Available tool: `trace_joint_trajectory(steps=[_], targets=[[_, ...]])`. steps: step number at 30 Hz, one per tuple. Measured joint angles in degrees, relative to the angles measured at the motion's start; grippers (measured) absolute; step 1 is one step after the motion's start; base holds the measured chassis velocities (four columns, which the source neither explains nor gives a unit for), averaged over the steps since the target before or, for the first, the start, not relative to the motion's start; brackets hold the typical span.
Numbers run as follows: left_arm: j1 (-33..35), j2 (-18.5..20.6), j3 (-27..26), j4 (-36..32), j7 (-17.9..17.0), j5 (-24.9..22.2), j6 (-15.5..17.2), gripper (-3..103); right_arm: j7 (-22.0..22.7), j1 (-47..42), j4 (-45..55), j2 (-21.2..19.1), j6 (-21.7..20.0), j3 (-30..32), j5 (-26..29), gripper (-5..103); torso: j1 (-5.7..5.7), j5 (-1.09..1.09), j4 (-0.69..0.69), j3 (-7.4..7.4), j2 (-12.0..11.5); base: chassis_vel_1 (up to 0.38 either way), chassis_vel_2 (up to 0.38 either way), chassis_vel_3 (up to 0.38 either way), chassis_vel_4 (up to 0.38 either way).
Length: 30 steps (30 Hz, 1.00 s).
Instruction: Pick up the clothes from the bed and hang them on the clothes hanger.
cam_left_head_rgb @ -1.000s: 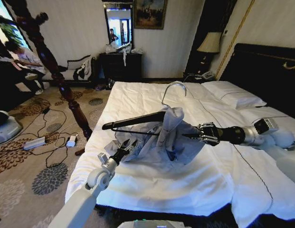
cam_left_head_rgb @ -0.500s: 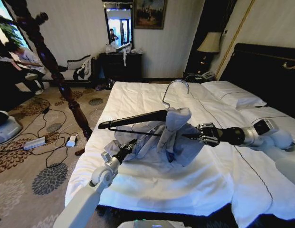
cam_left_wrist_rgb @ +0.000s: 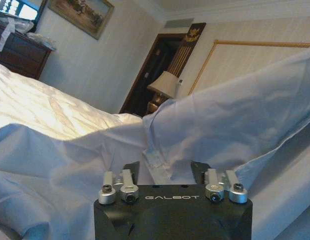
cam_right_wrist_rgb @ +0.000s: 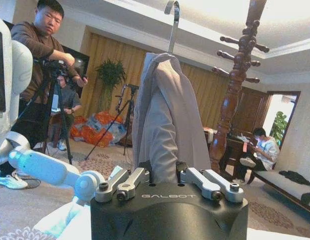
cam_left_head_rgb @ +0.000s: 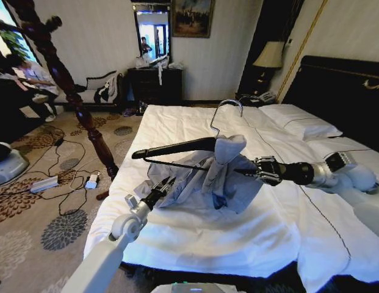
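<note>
Our left tool (cam_left_head_rgb: 166,184) is sliding back, jaws wide; our right tool (cam_left_head_rgb: 249,172) is gripping the clothes hanger (cam_left_head_rgb: 177,148) under the clothes (cam_left_head_rgb: 223,174).

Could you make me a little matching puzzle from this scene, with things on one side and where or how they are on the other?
Things:
1. clothes hanger
2. clothes
3. left gripper
4. bed

States:
A. draped over the hanger, its lower part resting on the duvet
B. lifted above the bed, silver hook upward
C. at the garment's edge
D. covered by a white duvet

Pairs: 1-B, 2-A, 3-C, 4-D
</note>
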Motion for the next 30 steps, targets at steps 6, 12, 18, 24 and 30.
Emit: trace_joint_trajectory(steps=[6, 12, 18, 24, 30], targets=[[-0.4, 0.2, -0.6, 1.5, 4.0, -0.5, 0.9, 85, 0.4, 0.8, 1.1, -0.2, 0.0, 0.3, 1.2, 20, 0.0, 0.0, 0.0, 0.0, 0.0, 0.0, 0.0, 0.0, 0.0], [-1.6, 0.3, -0.2, 3.5, 8.3, -2.5, 1.4, 100, 0.4, 0.8, 2.1, -0.4, 0.0, 0.5, 1.5, 20, 0.0, -0.01, 0.0, 0.0, 0.0, 0.0, 0.0, 0.0, 0.0], [-2.7, 0.7, -0.1, 4.2, 10.6, -3.0, 2.9, 100, 0.5, 0.7, 2.9, -0.4, 0.0, 0.6, 1.6, 20, 0.0, -0.01, 0.0, 0.0, 0.0, 0.0, 0.0, 0.0, 0.0], [-3.0, 0.8, -0.6, 2.2, 12.2, -4.9, 3.6, 100, 0.7, 0.7, 2.9, -0.3, 0.0, 0.5, 1.6, 20, 0.0, 0.0, -0.01, 0.0, 0.0, 0.0, 0.0, 0.0, 0.0], [-2.9, -0.1, -1.2, 1.3, 13.5, -6.0, 3.9, 100, 0.7, 0.9, 2.8, -0.8, 0.0, 0.7, 2.4, 20, 0.0, 0.0, 0.0, 0.0, 0.0, 0.0, 0.0, 0.0, 0.0]])
